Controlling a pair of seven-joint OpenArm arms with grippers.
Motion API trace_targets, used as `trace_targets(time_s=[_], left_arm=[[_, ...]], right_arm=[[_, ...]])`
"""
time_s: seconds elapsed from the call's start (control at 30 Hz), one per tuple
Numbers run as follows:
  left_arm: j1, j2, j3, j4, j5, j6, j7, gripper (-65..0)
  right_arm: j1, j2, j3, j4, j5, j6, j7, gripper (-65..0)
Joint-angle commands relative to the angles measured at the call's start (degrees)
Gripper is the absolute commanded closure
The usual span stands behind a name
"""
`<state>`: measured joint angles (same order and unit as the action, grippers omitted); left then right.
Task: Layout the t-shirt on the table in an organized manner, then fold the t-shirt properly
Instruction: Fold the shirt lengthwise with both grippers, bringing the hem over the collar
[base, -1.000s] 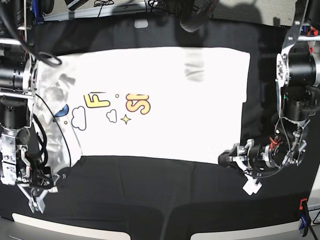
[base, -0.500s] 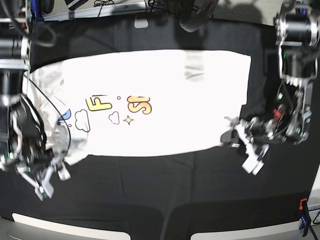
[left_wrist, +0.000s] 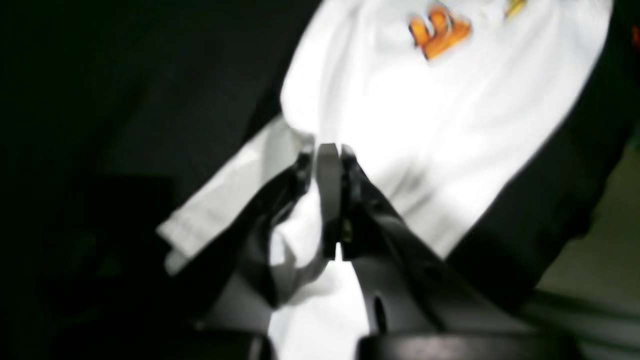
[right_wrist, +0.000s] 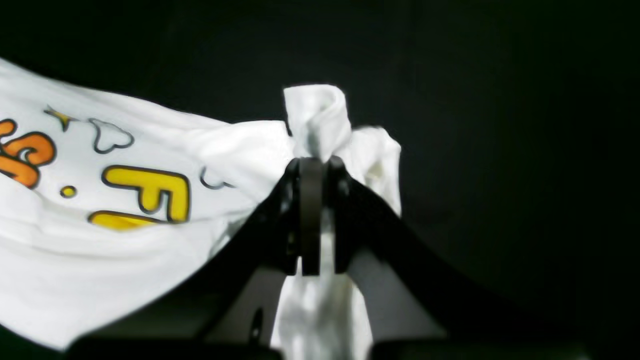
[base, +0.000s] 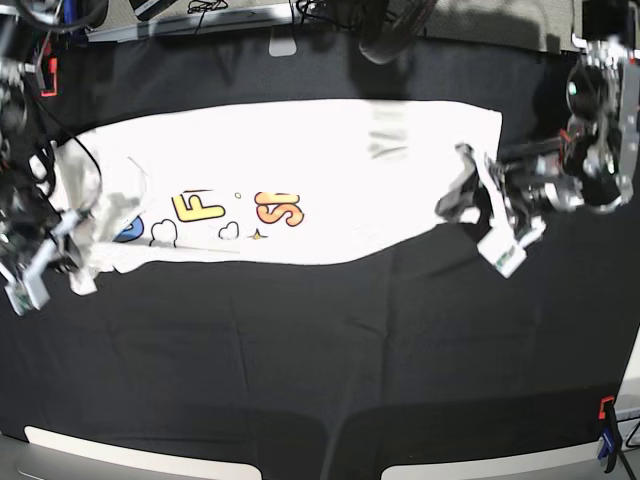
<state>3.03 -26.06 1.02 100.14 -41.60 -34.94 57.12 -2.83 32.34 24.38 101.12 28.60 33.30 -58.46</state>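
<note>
both arms raised, fingers (right_wrist: 311, 172) seemingly pinching the t-shirt (base: 300, 160).

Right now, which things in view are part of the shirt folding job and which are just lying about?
Part of the job:
- t-shirt, white with cartoon lettering
- table, covered in black cloth
- left gripper, shut on the shirt's edge
- right gripper, shut on a bunched bit of shirt

Just lying about:
- orange and blue clamp at the table's edge
- cables beyond the far edge
</note>
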Motion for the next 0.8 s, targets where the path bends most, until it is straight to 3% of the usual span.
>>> trace_targets(time_s=[0.0,0.1,0.23,0.53,0.6,0.63,0.7,0.77], left_arm=[[0.4,-0.6,-0.5,2.5,0.3,0.2,-1.1,0.0],[3.5,-0.6,-0.5,6.3,3.3,3.1,-1.7,0.0],[4.8,-0.7,-0.5,7.8,5.7,3.5,-1.9,0.0],[4.8,-0.6,-0.5,7.8,5.6,3.5,-1.4,0.0],[4.8,-0.6,-0.5,7.8,5.6,3.5,-0.3,-8.3],[4.8,-0.6,-0.5,7.8,5.3,3.6,1.0,-14.3],[4.8,-0.6,-0.5,7.8,4.1,3.7,4.0,-22.6],[4.8,-0.6,-0.5,7.8,3.7,3.7,6.6,-23.5]], right_arm=[[-0.4,0.5,2.7,2.2,0.5,1.1,0.1,0.0],[-3.6,-2.0,9.6,4.5,0.5,4.3,-0.8,0.0],[-6.5,-5.0,15.8,4.5,0.6,5.1,-0.6,0.0],[-8.9,-9.3,16.6,4.4,-0.1,5.3,-0.5,0.0],[-8.9,-9.6,16.7,4.4,-0.7,5.3,-1.2,0.0],[-8.9,-9.7,16.7,4.4,-1.9,5.3,-1.2,-3.3],[-8.9,-9.6,16.7,4.4,-4.4,5.2,-1.0,-18.7],[-8.9,-9.6,16.7,4.4,-5.8,5.1,-0.3,-27.7]])
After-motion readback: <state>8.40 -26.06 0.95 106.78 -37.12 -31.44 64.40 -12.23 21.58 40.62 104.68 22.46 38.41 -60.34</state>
